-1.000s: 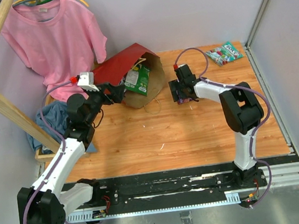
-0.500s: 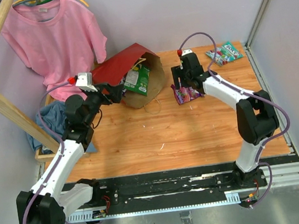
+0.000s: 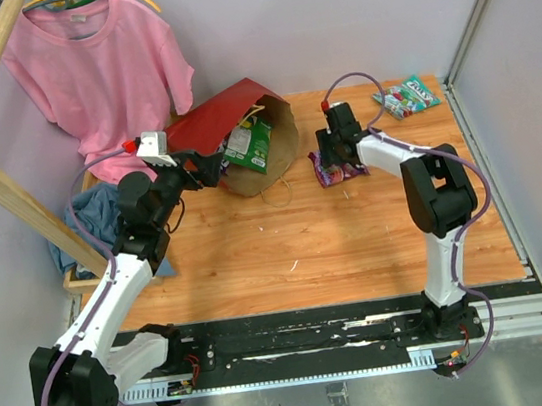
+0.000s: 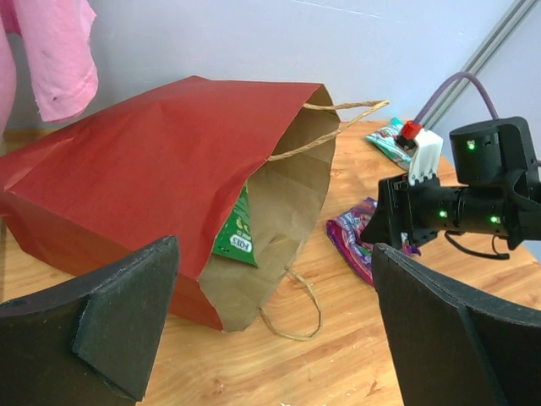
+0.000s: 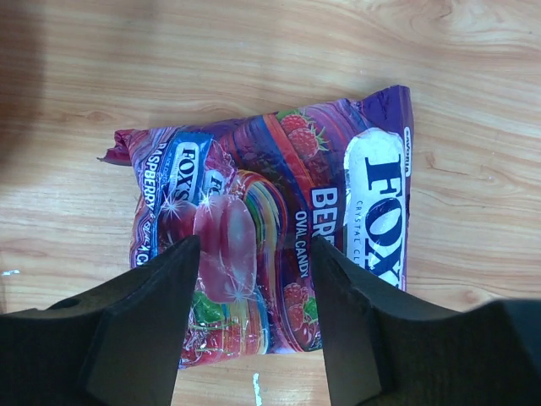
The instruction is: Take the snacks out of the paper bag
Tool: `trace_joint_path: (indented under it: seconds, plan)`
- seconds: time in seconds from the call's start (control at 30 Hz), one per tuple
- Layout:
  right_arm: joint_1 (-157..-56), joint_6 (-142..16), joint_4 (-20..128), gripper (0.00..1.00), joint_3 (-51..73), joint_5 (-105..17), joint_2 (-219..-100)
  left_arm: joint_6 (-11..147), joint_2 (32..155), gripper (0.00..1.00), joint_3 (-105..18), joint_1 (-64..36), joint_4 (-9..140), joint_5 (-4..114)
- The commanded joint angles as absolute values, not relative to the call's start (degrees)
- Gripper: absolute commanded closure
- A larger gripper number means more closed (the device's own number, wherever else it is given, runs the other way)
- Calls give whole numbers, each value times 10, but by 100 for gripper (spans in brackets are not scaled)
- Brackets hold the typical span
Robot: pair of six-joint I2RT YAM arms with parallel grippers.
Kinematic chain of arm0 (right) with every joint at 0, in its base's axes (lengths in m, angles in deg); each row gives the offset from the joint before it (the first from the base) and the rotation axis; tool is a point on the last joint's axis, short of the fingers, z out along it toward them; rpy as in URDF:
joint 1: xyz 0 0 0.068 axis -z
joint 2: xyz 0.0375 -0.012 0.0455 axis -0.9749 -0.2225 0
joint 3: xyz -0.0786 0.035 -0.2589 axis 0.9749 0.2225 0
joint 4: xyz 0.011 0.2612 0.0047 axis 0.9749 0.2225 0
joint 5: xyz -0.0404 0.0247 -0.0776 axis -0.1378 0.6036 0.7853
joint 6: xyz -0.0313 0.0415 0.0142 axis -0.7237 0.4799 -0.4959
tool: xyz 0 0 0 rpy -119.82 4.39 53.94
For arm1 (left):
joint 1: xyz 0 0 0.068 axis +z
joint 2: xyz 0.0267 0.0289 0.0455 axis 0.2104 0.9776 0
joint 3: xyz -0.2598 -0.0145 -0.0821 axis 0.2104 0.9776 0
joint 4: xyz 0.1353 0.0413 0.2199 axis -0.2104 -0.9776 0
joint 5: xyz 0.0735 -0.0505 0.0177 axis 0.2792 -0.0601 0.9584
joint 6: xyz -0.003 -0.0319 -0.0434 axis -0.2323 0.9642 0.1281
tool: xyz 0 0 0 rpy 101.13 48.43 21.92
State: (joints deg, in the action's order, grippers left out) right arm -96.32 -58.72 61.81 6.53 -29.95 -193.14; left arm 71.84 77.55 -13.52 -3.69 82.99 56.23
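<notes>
The paper bag (image 3: 224,119) lies on its side, dark red outside, its brown mouth facing right; it also shows in the left wrist view (image 4: 161,161). A green Fox's packet (image 3: 248,144) sits just inside the mouth (image 4: 237,233). A purple Fox's packet (image 3: 332,167) lies flat on the table, clear of the bag (image 5: 270,254). My right gripper (image 3: 331,147) hovers just above it, partly closed. My left gripper (image 3: 207,166) is wide open beside the bag's lower edge (image 4: 275,247). A teal-green packet (image 3: 406,96) lies at the far right.
A pink T-shirt (image 3: 97,76) hangs behind the bag. A blue cloth (image 3: 96,212) lies by a slanted wooden beam (image 3: 0,180) on the left. The bag's loop handle (image 4: 296,313) rests on the table. A metal rail (image 3: 483,163) bounds the right edge.
My right gripper closed partway over the purple packet, which now lies on the table, and drew back a little toward the far side. The left arm has barely moved.
</notes>
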Motion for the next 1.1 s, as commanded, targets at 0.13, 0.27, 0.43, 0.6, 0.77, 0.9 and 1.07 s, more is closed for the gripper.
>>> trace_joint_path:
  seconds: [0.13,0.27,0.43,0.6,0.77,0.9,1.07]
  plan:
    - [-960,-588,669,44,30,-281,-1982,707,782,0,-138,-31,838,572]
    - [-952,-587,692,44,-3,-277,-2004,706,785,0,-139,-31,835,574]
    - [-932,-593,720,43,-51,-282,-2031,701,784,0,-139,-31,831,586]
    - [-909,-606,745,43,-107,-290,-2065,700,785,0,-139,-30,831,592]
    - [-891,-623,771,42,-188,-298,-2110,700,784,0,-141,-27,829,597]
    - [-876,-636,786,41,-249,-307,-2151,697,779,0,-142,-25,825,604]
    - [-857,-635,798,39,-331,-334,-2193,702,782,0,-147,-23,827,604]
